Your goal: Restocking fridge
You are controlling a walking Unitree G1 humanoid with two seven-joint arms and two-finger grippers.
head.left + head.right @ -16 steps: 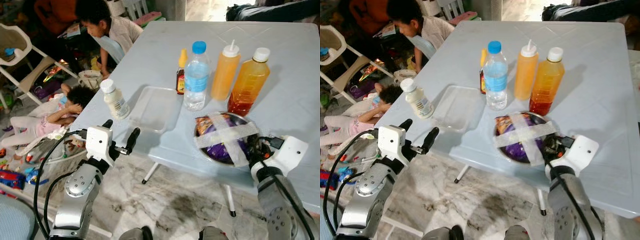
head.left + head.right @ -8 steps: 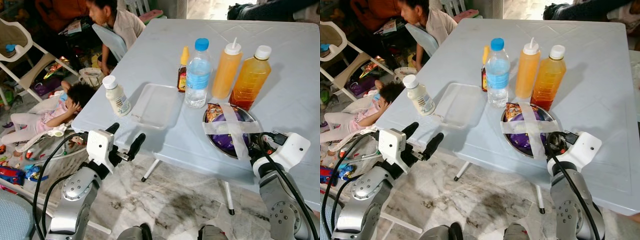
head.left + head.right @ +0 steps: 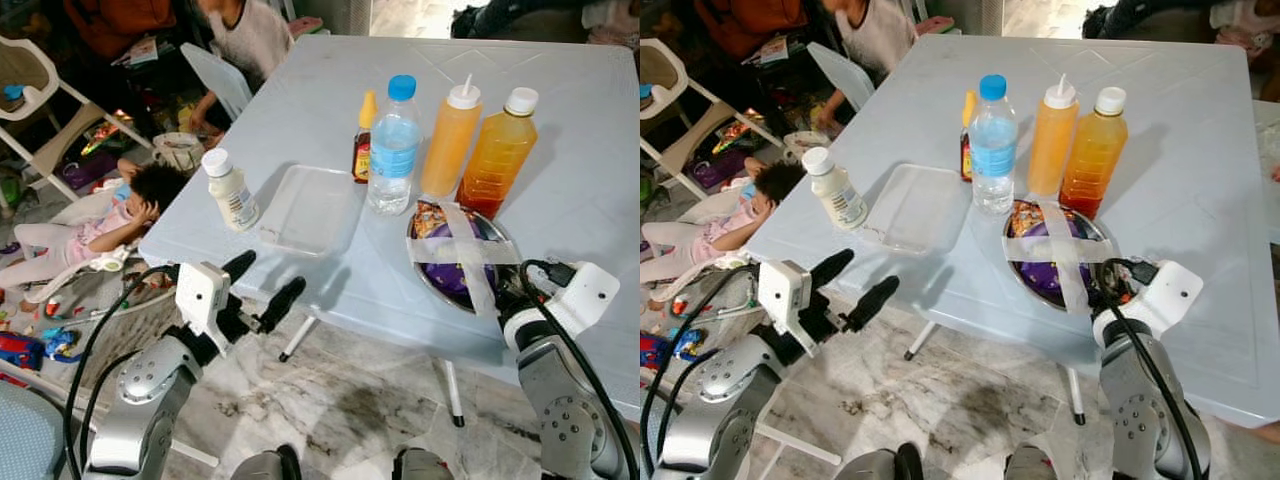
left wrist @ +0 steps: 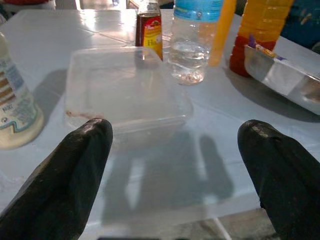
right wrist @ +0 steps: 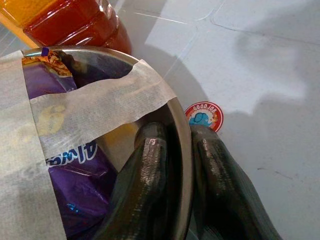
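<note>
Round steel bowl of purple snack packets crossed with white tape (image 3: 462,262): right gripper (image 5: 175,150) pinches its rim. Left gripper (image 3: 262,284), fingers spread, hovers before the pale blue table (image 3: 590,180).

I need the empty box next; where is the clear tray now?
In the left eye view the clear tray lies on the table, left of centre, between the white bottle and the water bottle.
</note>
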